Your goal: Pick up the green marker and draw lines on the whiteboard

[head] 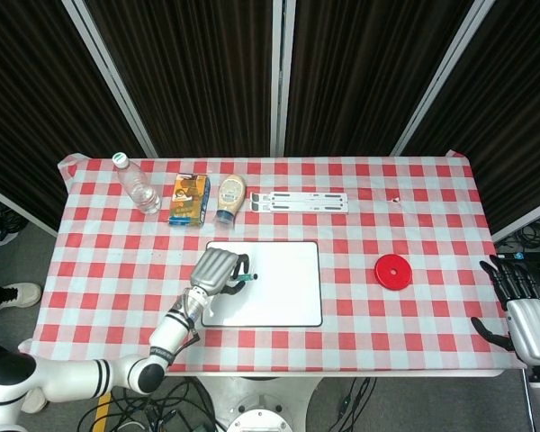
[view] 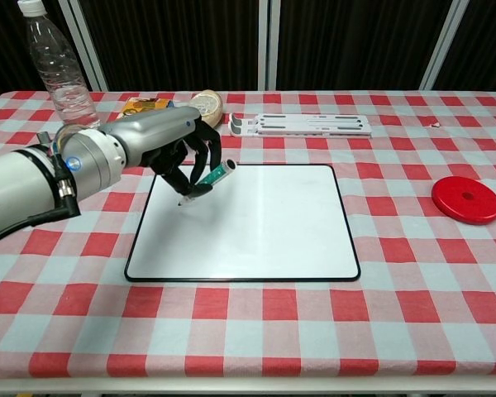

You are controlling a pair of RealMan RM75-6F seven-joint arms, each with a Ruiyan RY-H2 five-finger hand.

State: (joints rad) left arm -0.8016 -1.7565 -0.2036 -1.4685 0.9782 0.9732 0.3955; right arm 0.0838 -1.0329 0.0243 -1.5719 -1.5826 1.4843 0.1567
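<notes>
Fingers (view: 200,157): we note them curled around the green marker (view: 208,180), tip down at the whiteboard (view: 256,227) far-left area | progress: marker picked up, no line visible yet | left hand (view: 178,153): palm down, forearm from near-left | right hand (head: 519,306): fingers apart, holding nothing, far right.

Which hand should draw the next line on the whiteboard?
Left. The left hand already holds the green marker, tip down over the white rectangular whiteboard. The right hand is empty, off past the table's right edge.
</notes>
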